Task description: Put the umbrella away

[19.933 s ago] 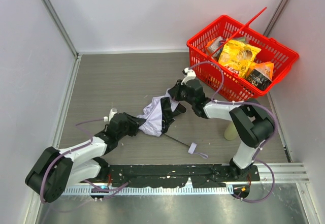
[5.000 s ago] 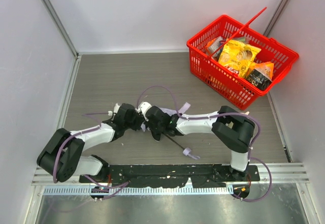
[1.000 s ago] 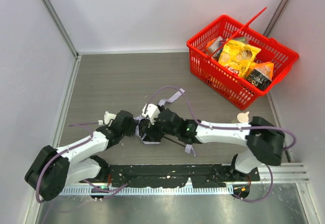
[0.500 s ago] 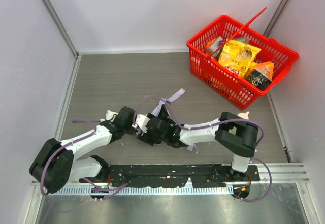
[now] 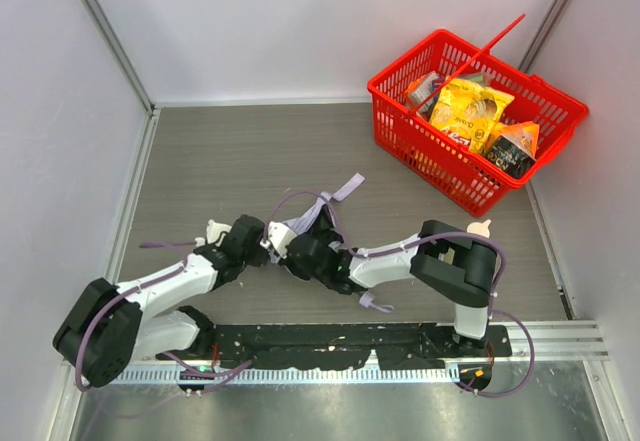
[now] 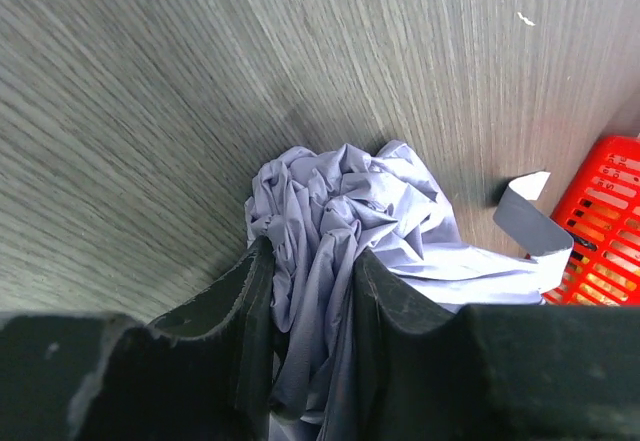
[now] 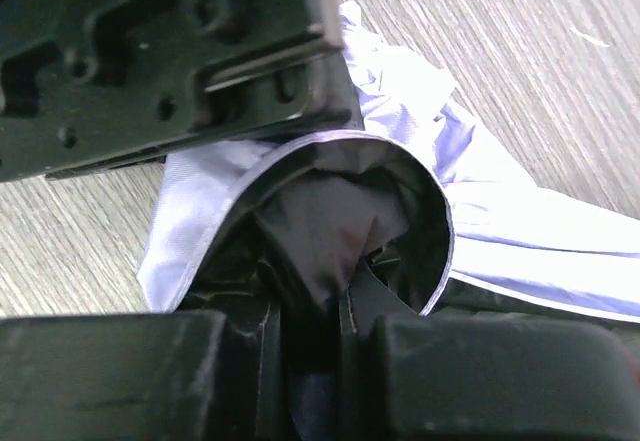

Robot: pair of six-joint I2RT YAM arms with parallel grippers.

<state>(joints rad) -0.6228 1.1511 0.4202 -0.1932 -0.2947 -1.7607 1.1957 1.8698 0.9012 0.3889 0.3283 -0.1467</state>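
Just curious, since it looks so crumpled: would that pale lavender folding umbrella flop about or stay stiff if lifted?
Probably floppy: the pale lavender folding umbrella bunches in soft wrinkles in the left hand. Its loose strap would likely dangle. The fabric looks smooth and shiny in the right wrist view, so it may slip.

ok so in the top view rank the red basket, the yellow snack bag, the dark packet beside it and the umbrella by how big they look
1. red basket
2. yellow snack bag
3. dark packet
umbrella: unranked; left gripper and right gripper are shut on it and hide most of its fabric here
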